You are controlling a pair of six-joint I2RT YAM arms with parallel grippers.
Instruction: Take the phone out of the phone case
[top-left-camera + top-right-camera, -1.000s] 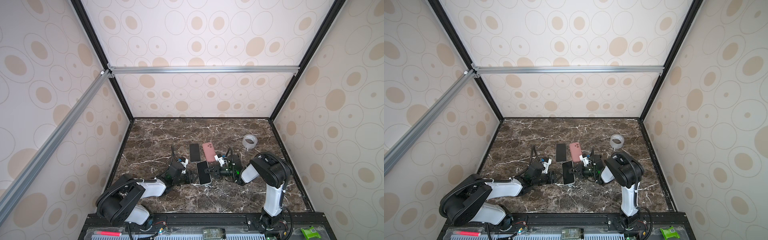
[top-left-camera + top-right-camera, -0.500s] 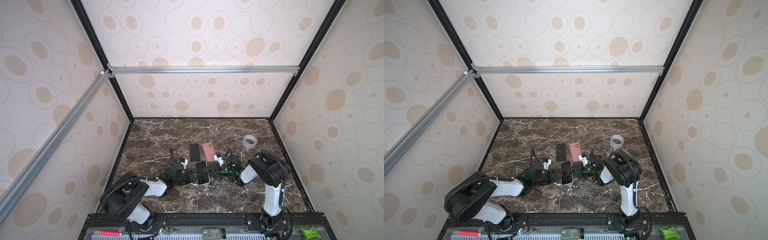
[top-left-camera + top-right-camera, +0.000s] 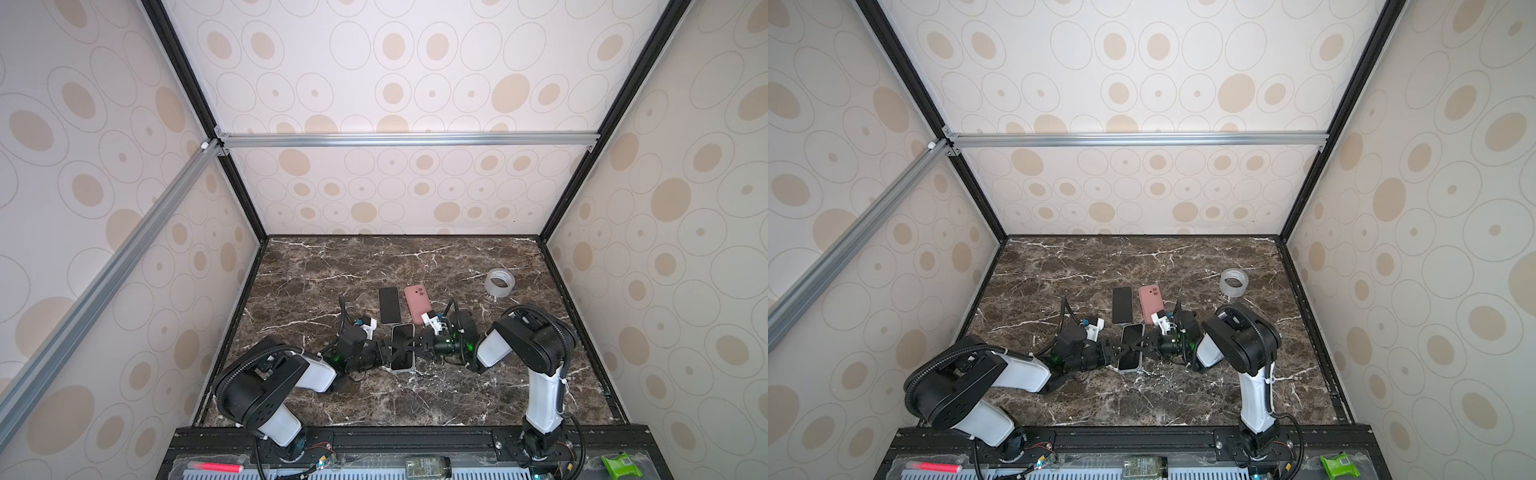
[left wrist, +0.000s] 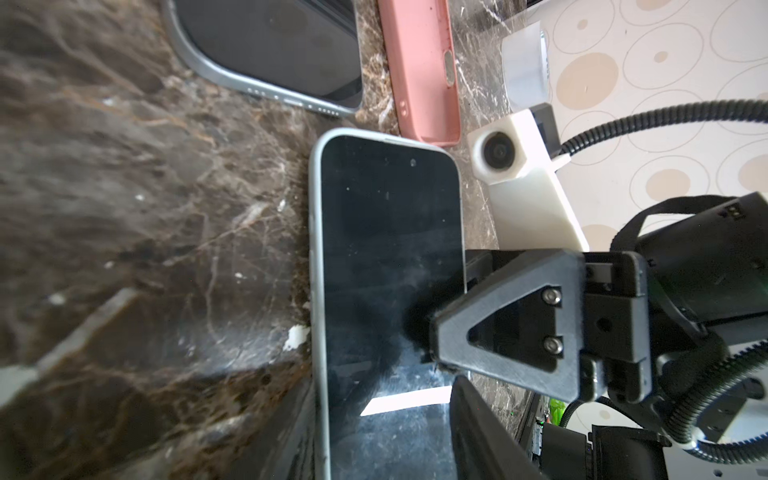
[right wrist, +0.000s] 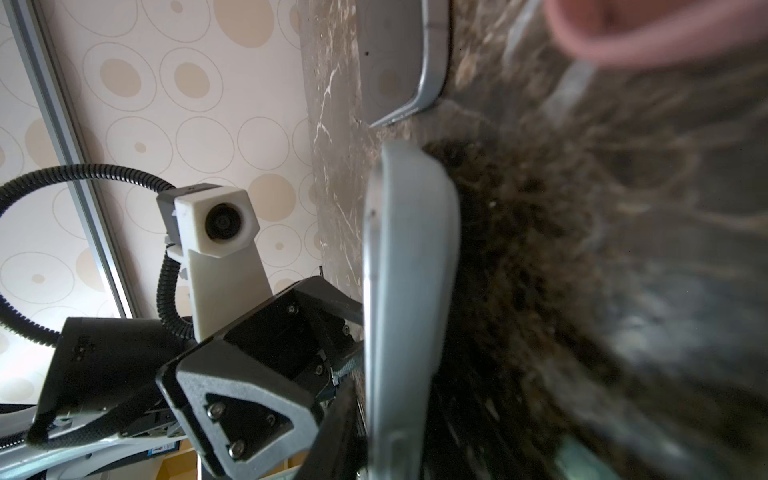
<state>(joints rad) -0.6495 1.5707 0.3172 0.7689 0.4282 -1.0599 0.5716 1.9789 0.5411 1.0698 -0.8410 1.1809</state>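
Marble tabletop (image 3: 332, 274) underneath. Left gripper (image 3: 395, 350) in from 9 o'clock, right gripper (image 3: 417, 347) from 3, jaws part-spread across cased phone (image 3: 402, 332) at 6 o'clock; clamped or not, cannot tell. Pale phone case (image 4: 315, 291) apparently on: removal all ahead.

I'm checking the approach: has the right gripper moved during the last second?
Yes. In a top view the right gripper has shifted left, toward the black phone in its pale case, judged against the unmoved pink phone case.
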